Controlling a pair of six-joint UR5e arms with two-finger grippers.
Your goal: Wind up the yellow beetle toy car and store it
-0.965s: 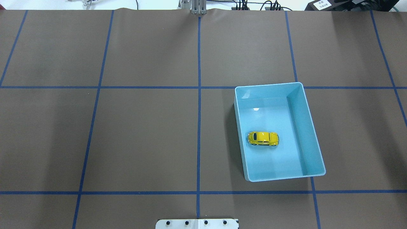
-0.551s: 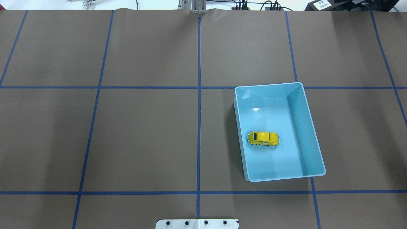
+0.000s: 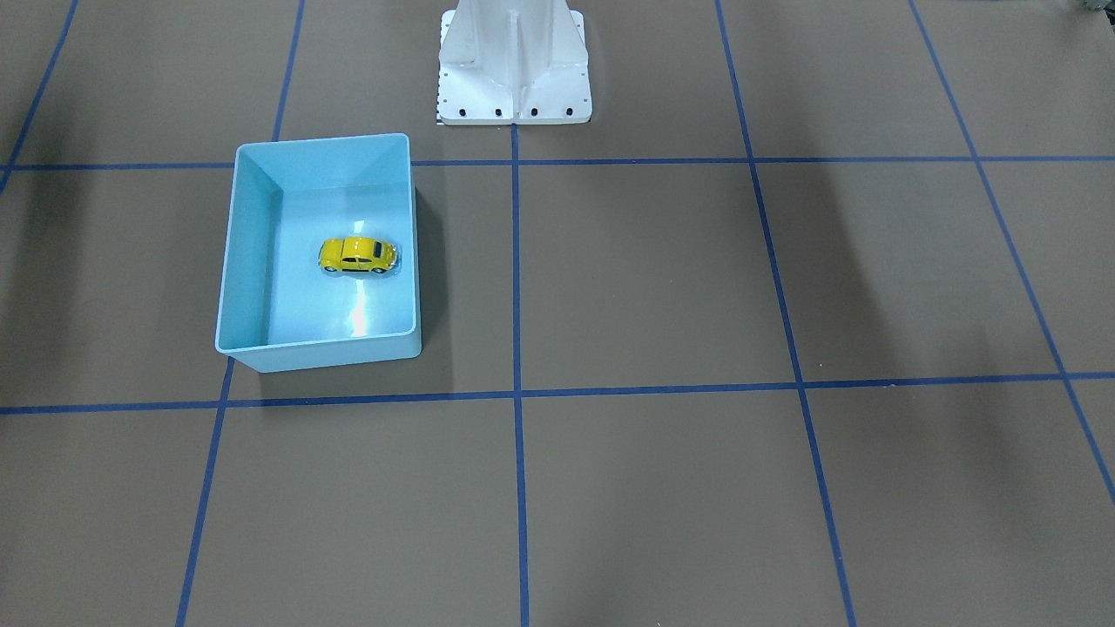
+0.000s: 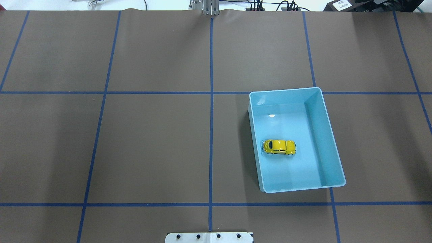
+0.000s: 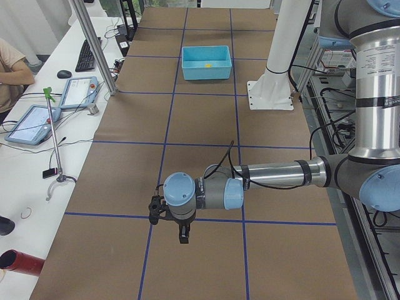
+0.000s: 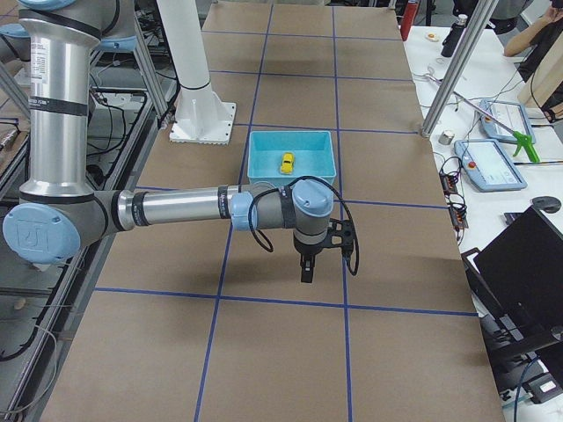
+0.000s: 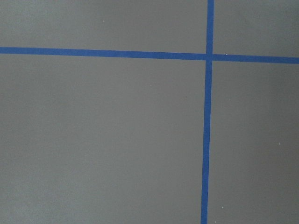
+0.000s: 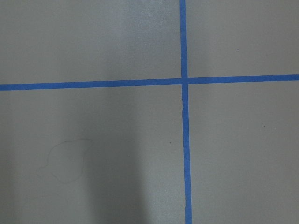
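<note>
The yellow beetle toy car (image 4: 279,147) stands on its wheels inside the light blue bin (image 4: 317,135), near the bin's left wall; it also shows in the front view (image 3: 357,255), the left side view (image 5: 207,63) and the right side view (image 6: 287,163). The bin (image 3: 322,353) holds nothing else. My left gripper (image 5: 182,234) hangs over the brown mat far from the bin, seen only in the left side view. My right gripper (image 6: 305,268) hangs over the mat a little in front of the bin, seen only in the right side view. I cannot tell whether either is open or shut.
The white robot base (image 3: 514,70) stands at the table's edge beside the bin. Blue tape lines (image 4: 211,101) grid the brown mat. A side bench with tablets (image 5: 31,122) and an operator's arm (image 5: 12,69) lies beyond the table's far edge.
</note>
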